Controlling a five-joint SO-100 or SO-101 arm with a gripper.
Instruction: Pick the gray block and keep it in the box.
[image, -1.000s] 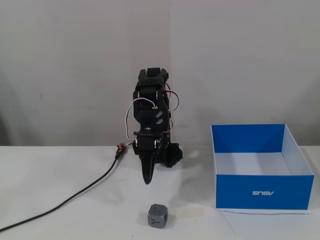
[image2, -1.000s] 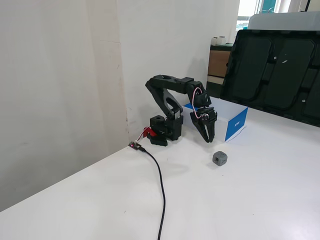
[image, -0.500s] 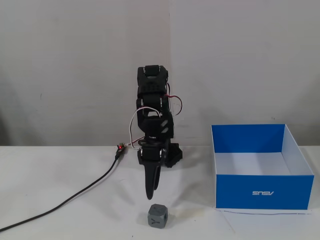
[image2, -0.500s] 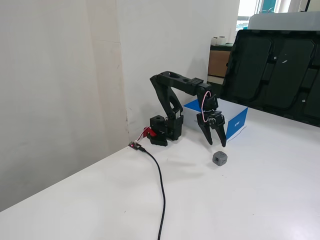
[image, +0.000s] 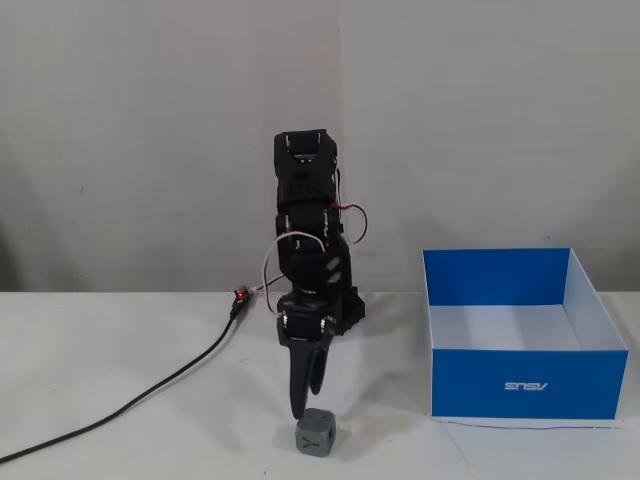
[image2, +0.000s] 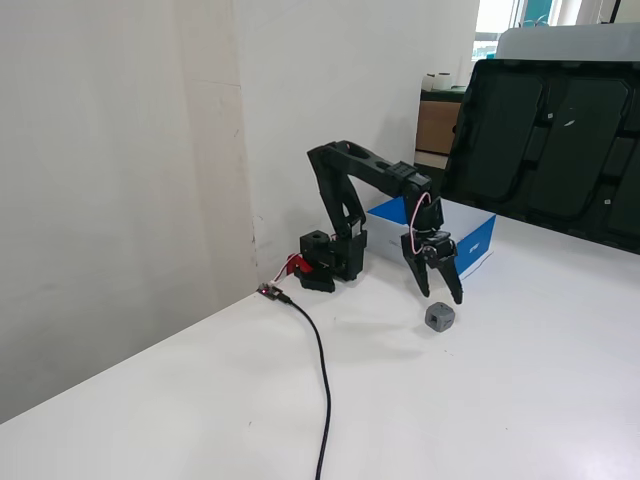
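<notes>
Black gripper (image: 303, 408) pointed down at the white table (image: 120, 360), its two fingers spread a little apart and holding nothing, tips hanging just above and behind the gray block (image: 317, 435) in a fixed view. Same gripper (image2: 444, 296) seen from the side in a fixed view, poised over the gray block (image2: 439, 317), which sits on the table (image2: 200, 400) in front of the arm, outside the box. Reaching forward from a black base (image2: 333, 260) near the wall, the arm (image2: 365, 175) bent over at its elbow, red and white wires looped along it. To the right in a fixed view, well apart from the block, the open blue box (image: 525, 383) with a white logo on its front wall. Black cable (image2: 322, 380) trailing across the table from a small board (image2: 268, 291) beside the base.
</notes>
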